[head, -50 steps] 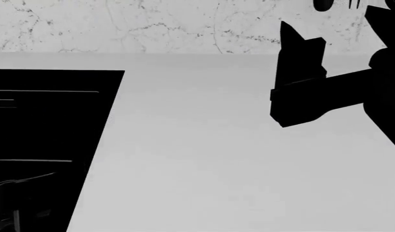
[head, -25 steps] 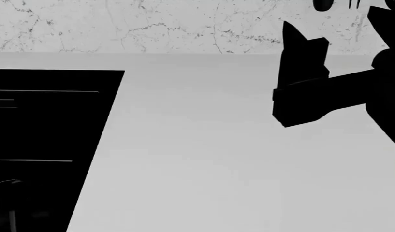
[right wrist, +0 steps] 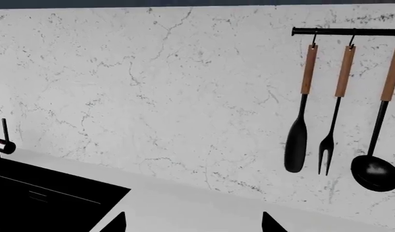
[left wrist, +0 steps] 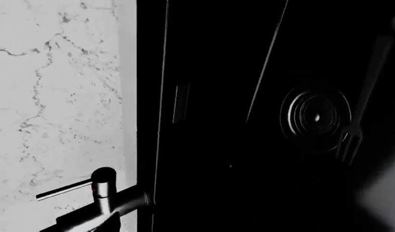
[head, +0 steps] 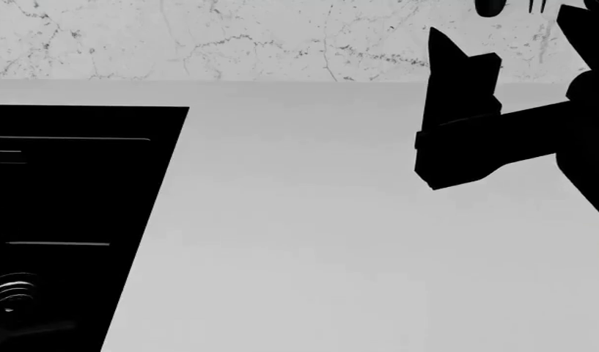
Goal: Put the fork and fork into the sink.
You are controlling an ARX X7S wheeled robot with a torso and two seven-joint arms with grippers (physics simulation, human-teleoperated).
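- Left wrist view: one fork lies in the black sink, just beside the round drain, its tines at the drain's rim and its handle running away from them along the basin floor. The camera looks straight down into that basin, so I judge the left arm to be the nearer one to this fork. Of the left end effector itself I can make out only one dark fingertip, so I cannot tell whether it is spread or pressed together. The faucet stands at the sink's back edge, by the marble wall.
- Head view: the sink fills the bench's left side, a drain showing low in it; the bare bench carries no fork that I can make out. The right end effector hangs above the bench's far right, well apart from the sink; as a black silhouette, its fingers cannot be read.
- Right wrist view: two fingertips stand clearly apart, so the right end effector is spread and empty. Ahead is the wall; a hanging fork with a wooden handle hangs from a rail, long axis vertical, between a spoon and a ladle.
- No brand, label or writing is readable in any view.
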